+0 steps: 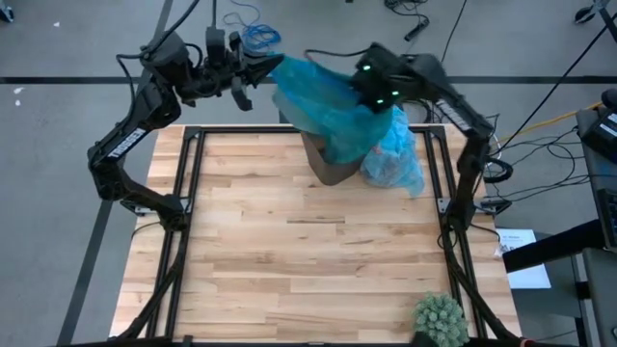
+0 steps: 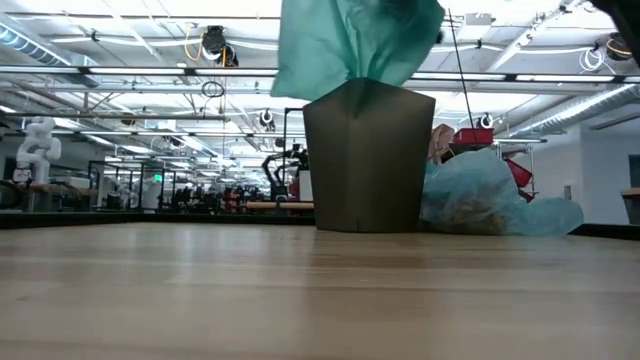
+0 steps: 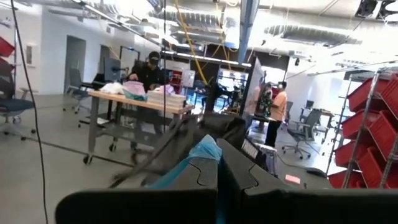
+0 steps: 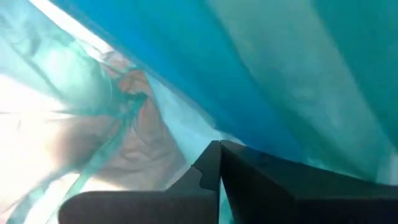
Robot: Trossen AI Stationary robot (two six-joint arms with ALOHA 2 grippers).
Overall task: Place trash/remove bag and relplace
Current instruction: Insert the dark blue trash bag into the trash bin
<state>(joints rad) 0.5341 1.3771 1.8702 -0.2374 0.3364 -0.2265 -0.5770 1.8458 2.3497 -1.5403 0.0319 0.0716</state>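
A dark bin (image 1: 331,169) (image 2: 368,160) stands on the table's far part. A darker teal bag (image 1: 323,101) (image 2: 350,40) is spread in the air above it, and its lower part reaches the bin's mouth. My left gripper (image 1: 258,72) (image 3: 217,158), beyond the far edge, is shut on the bag's left end. My right gripper (image 1: 371,99) (image 4: 219,144) tips down over the bin, shut, with teal film all around it. The pale blue bag (image 1: 395,159) (image 2: 490,195) lies on the table right of the bin, bulging, with brownish trash (image 2: 455,205) showing through. My left gripper pinches the teal bag's left end (image 3: 208,148) between its two fingers, and a tuft of film pokes out past the fingertips. The fingers lie about level. The bag is lifted and stretches from here toward the bin. My right gripper is shut among the teal bag's upper folds (image 4: 186,134), coming slanting down from above. The film itself hides which edge or how many layers lie between the fingers.
A spiky green ball (image 1: 441,316) sits at the table's near right corner. Bare wood (image 1: 308,260) spreads across the middle and near part. Black frame rails (image 1: 178,231) run along both sides. People and workbenches (image 3: 146,78) are in the room beyond.
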